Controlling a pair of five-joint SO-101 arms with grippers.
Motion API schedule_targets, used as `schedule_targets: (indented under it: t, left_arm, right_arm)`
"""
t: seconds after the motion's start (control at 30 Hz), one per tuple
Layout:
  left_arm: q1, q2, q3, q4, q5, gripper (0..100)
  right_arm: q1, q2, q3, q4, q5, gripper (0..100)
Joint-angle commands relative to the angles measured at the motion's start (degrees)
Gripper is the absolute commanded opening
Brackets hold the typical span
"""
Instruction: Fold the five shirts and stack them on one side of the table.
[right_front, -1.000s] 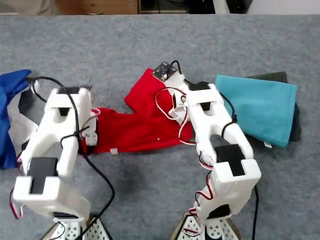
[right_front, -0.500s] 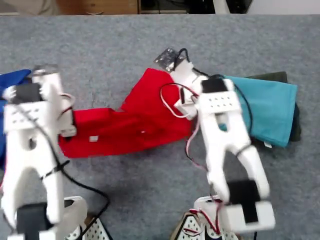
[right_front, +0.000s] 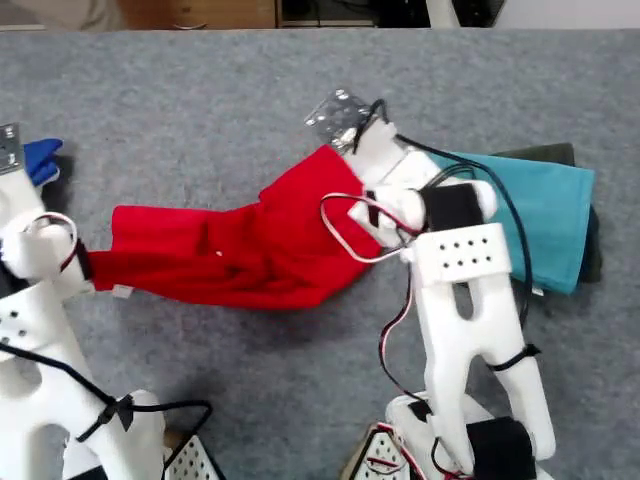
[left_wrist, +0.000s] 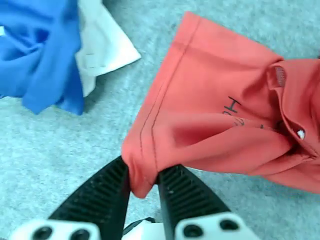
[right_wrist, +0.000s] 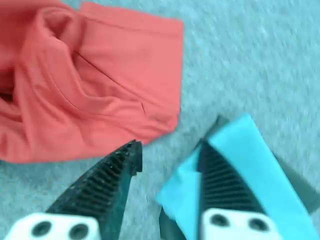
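Status: my left gripper (left_wrist: 144, 172) is clamped on a hem corner of the red shirt (right_front: 250, 250). Over the last second it has dragged that corner out toward the left side of the table (right_front: 200, 90) — the shirt was bunched between the arms and now lies drawn out long across the middle, creased and partly doubled over. My right gripper (right_wrist: 170, 150) hangs with jaws apart and nothing between them, over the strip of table between the red shirt and the teal shirt (right_front: 530, 215). The teal shirt lies folded on a dark shirt (right_front: 593, 255) at the right side. The blue shirt (left_wrist: 35, 50) and white shirt (left_wrist: 102, 47) sit crumpled near my left gripper. My read: two stacked, the red one mid-spread and not flat yet — right probably needs a corner before any fold.
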Motion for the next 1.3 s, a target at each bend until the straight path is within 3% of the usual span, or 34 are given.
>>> schedule_targets:
  t: [0.0,0.1,0.27,0.33,0.47,0.57,0.7,1.27]
  left_arm:
    - [-3.16,-1.63,3.08,0.62,-2.2,2]
    - [-4.57,-1.63,7.65,0.62,-3.96,2]
    - [-4.48,-1.71,13.36,0.53,-4.13,2]
    - [-4.48,-1.71,15.03,0.26,-4.13,2]
    - [-4.66,-1.71,18.9,0.18,-4.13,2]
    - [-5.01,-1.71,22.59,-1.93,-4.13,2]
    - [-6.42,-1.71,25.67,-3.52,-4.22,2]
    - [-7.47,-1.01,29.01,-9.76,-6.95,2]
  right_arm:
    - [-6.37,0.48,-1.27,-4.48,-3.08,5.6]
    - [-11.3,6.29,-2.51,-7.47,-5.98,9.7]
    - [-17.45,20.88,-8.31,-7.38,-9.58,28.6]
    - [-19.12,27.12,-11.65,-7.38,-9.67,31.5]
    - [-21.41,39.87,-17.63,-7.3,-9.85,26.7]
    - [-21.58,46.9,-20.7,-7.21,-9.58,16.2]
    - [-17.63,49.98,-25.71,-3.52,-9.32,2.4]
    - [3.21,49.27,-31.78,23.3,5.36,2.3]
